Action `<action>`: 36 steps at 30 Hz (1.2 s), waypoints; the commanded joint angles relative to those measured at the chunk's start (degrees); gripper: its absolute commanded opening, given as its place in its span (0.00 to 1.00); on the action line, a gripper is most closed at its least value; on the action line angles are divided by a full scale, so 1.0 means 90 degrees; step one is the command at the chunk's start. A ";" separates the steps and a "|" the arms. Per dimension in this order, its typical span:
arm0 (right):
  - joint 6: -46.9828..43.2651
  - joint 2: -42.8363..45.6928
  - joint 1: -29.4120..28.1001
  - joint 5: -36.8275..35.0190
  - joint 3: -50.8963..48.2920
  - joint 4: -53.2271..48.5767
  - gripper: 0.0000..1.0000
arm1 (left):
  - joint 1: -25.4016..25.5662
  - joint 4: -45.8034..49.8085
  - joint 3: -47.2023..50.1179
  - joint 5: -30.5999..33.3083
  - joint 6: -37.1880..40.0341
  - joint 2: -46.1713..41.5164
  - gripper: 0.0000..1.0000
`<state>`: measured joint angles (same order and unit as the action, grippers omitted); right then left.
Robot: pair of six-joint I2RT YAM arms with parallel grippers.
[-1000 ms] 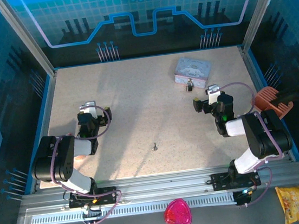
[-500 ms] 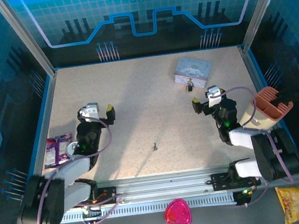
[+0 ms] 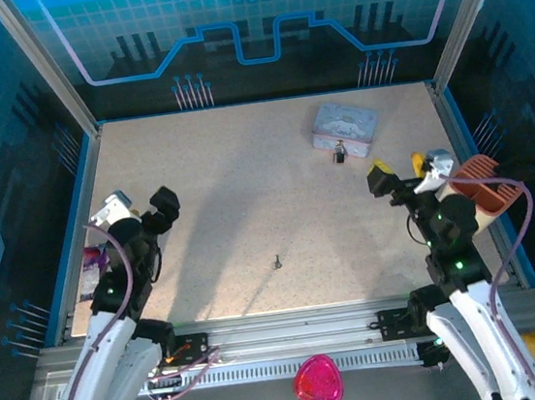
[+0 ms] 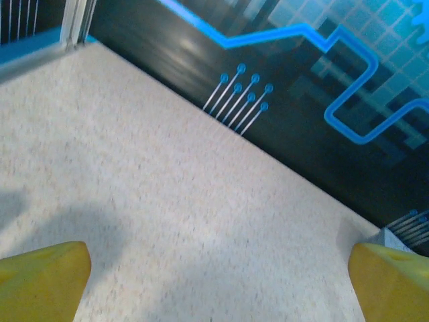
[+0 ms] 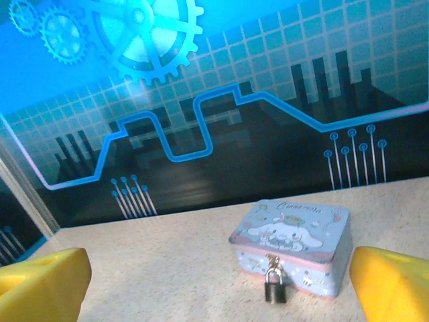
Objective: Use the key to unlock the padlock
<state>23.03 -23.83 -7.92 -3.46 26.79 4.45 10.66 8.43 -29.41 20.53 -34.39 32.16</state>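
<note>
The padlock (image 3: 339, 153) is tiny and dark with a silvery shackle. It hangs on the clasp at the front of a pale blue cartoon tin (image 3: 345, 128) at the back right of the table. In the right wrist view the padlock (image 5: 275, 285) sits low and centre-right, in front of the tin (image 5: 295, 235). The key (image 3: 277, 261) lies alone on the table, near its middle front. My left gripper (image 3: 140, 208) hovers open at the left side, and its yellow fingertips (image 4: 40, 282) frame bare table. My right gripper (image 3: 408, 171) is open near the right edge, just this side of the padlock.
An orange holder (image 3: 486, 188) stands at the table's right edge, beside my right arm. A purple packet (image 3: 90, 266) lies at the left edge under my left arm. A pink object (image 3: 317, 381) rests on the front ledge. Blue printed walls (image 3: 247, 36) enclose the table.
Both arms have unfolded from their tucked pose and risen. The left gripper has swung out to the left, the right gripper out to the right. Both stayed open.
</note>
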 commanded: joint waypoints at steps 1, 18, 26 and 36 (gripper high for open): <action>0.0524 0.0334 0.0056 0.0502 0.0038 -0.1637 1.00 | -0.0061 0.0790 0.0264 -0.1202 -0.0295 -0.0391 0.99; 0.1903 -0.2350 -0.4364 -0.2197 0.1515 -0.3363 0.99 | 0.2025 0.0757 0.0124 -0.1460 0.0143 0.0872 0.99; 0.3167 -0.4866 -0.5786 -0.2693 0.2437 -0.3506 0.97 | 0.2094 0.0937 0.0188 -0.1569 0.1025 0.0684 0.99; 0.4432 -0.7086 -0.6297 -0.2400 0.3655 -0.4108 0.95 | 0.2088 0.1055 0.0758 -0.0944 0.1052 -0.0418 0.99</action>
<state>57.08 -84.68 -64.03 -25.08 57.08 -29.15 29.06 16.75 -23.05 8.71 -26.37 30.06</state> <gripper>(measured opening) 0.952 0.991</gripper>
